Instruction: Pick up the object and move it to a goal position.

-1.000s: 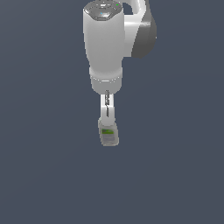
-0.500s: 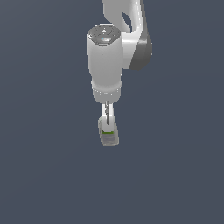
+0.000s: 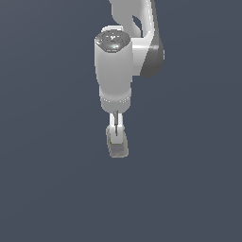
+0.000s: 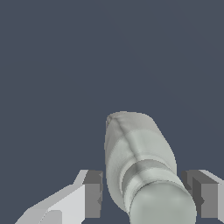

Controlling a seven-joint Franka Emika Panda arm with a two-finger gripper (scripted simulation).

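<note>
The object, a small pale grey bottle, stands upright on the dark floor right under the arm; its green-and-white label is mostly hidden by the fingers. In the wrist view the bottle runs between the two fingers with its rounded cap nearest the camera. My gripper is lowered around the bottle and open, one finger on each side. In the wrist view my gripper shows a grey pad on either side of the bottle, close to its sides; I cannot tell if they touch.
A plain dark blue-grey floor lies all around. The white arm stands upright above the bottle.
The arm has come straight down, bringing the fingers from above the bottle to either side of it. The bottle has not moved.
</note>
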